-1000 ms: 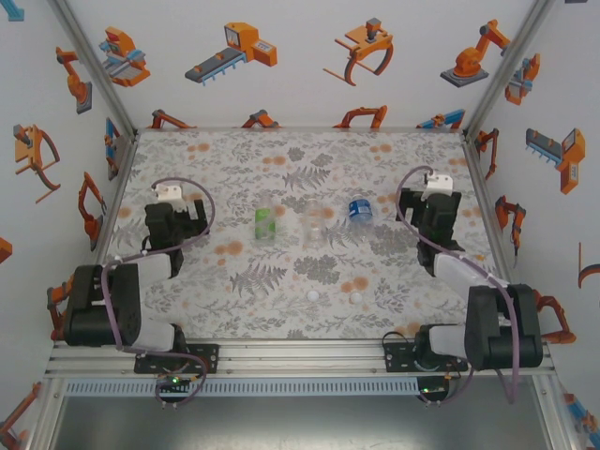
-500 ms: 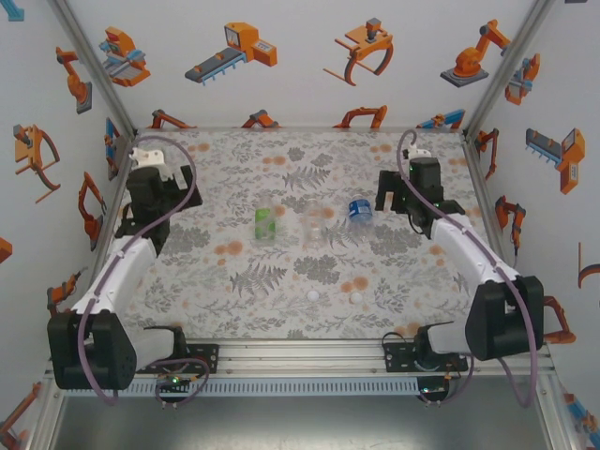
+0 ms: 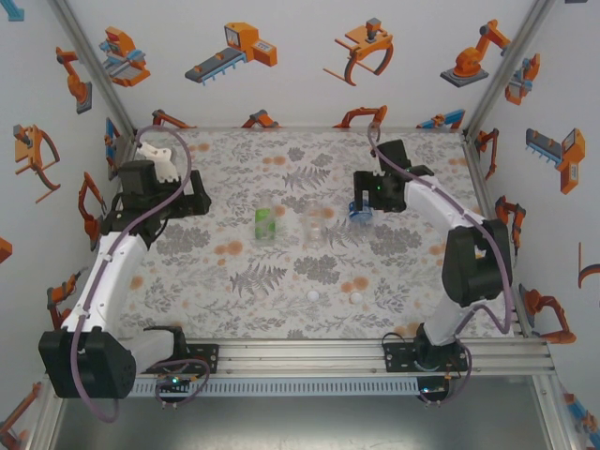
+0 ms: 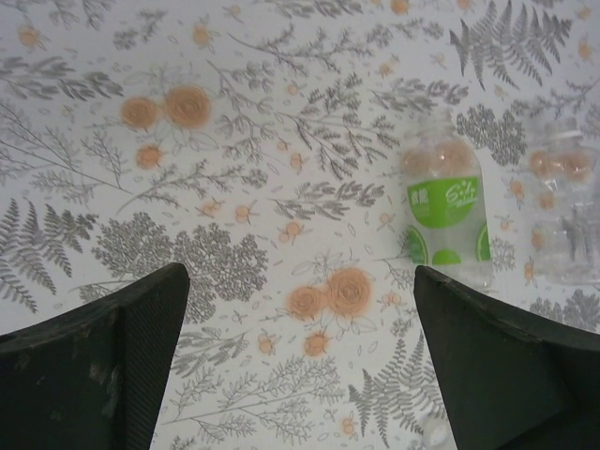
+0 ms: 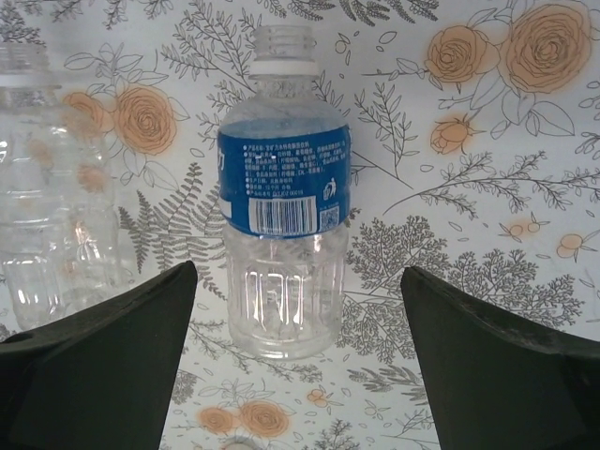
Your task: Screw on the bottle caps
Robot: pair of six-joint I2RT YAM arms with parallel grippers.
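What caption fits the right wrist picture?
Open right claw facing a capless blue-label bottle on the flowery mat.

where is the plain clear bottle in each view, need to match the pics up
top external: mid mat, the plain clear bottle is between the green bottle and the blue-label bottle.
left wrist: at the right edge, right of the green bottle.
right wrist: at the left edge, left of the blue-label bottle.
shared landmark: the floral mat under it in all three.
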